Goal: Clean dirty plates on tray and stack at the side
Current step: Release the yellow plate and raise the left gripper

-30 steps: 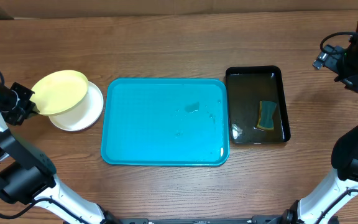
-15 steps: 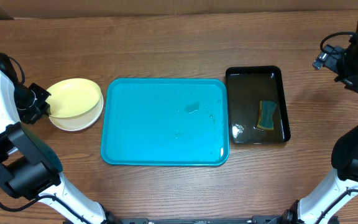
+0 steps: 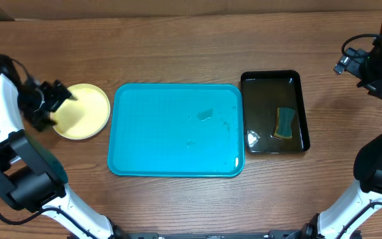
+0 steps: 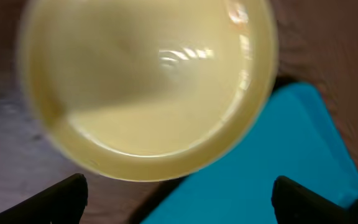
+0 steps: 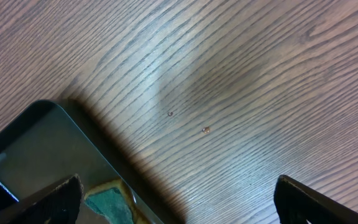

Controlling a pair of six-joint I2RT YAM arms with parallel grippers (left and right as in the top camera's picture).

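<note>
One left gripper (image 3: pixel 57 106) gapes beside the yellow-green plate (image 3: pixel 88 109).

The wooden table (image 3: pixel 178 46) bears a yellowish plate (image 3: pixel 85 111) at left, the turquoise tray (image 3: pixel 158 133) at centre, and a black basin (image 3: pixel 270 74) right of centre.

Left of the tray (image 3: pixel 178 129), the yellow-green plate (image 3: pixel 83 109) hid whatever lay beneath it; the left wrist view showed it blurred, its upper rim cut off by the edge.
</note>
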